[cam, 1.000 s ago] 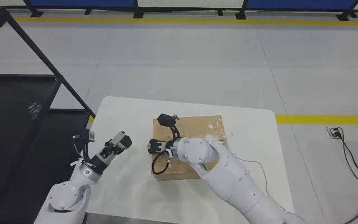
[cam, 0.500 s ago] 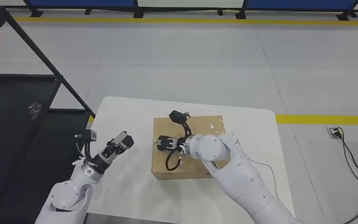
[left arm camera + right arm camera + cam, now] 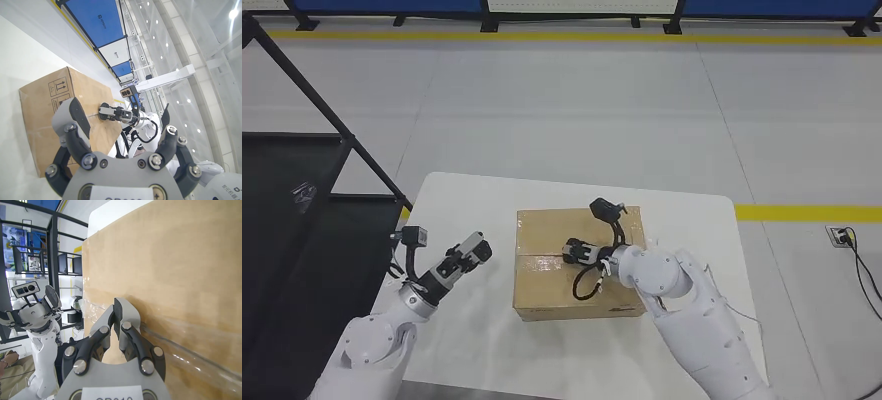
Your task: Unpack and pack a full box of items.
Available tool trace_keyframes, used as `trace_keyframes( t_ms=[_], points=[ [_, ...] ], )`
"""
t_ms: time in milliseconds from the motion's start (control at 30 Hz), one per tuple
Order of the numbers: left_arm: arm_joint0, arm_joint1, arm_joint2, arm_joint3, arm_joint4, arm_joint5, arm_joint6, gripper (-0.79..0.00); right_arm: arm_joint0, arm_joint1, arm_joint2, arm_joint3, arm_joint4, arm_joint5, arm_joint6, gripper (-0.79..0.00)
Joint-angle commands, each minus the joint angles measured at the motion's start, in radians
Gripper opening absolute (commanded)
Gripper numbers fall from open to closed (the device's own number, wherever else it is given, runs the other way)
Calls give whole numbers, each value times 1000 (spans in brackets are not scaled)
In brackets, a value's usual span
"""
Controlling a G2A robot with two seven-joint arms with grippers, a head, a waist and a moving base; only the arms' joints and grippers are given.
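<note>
A closed cardboard box (image 3: 542, 290) stands in the middle of the white table, its top flaps sealed with clear tape (image 3: 170, 340) along the centre seam. My right gripper (image 3: 572, 252) lies on the box top at the seam, about a third of the way in from the left edge. In the right wrist view the right gripper (image 3: 115, 308) is shut with nothing between its pads, resting against the taped seam of the box (image 3: 170, 266). My left gripper (image 3: 474, 250) hovers open just left of the box. From its wrist, the left gripper (image 3: 121, 108) faces the box (image 3: 43, 106) side and the right gripper (image 3: 105, 113).
The table (image 3: 462, 200) has bare surface left of and behind the box. A black metal frame (image 3: 342, 140) and dark panel stand off the table's left side. Seen from the right wrist, the left gripper (image 3: 51, 298) hangs beyond the box edge.
My right gripper has slid rightward along the box's top seam, from the left edge toward the middle. The left gripper has shifted slightly toward the box.
</note>
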Motion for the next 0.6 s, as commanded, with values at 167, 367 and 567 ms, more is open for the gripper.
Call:
trace_keyframes(
  t_ms=[167,367,567],
  points=[
    [-13,-1,10,13,-2,2,-2,0,-35,22,85,-27,-7,7,-4,-773],
    [-27,-1,17,26,-3,3,-5,0,-65,42,170,-36,15,-11,-2,-754],
    [-46,-2,26,44,-7,3,-13,0,-89,60,255,-23,67,-42,8,-754]
  ],
)
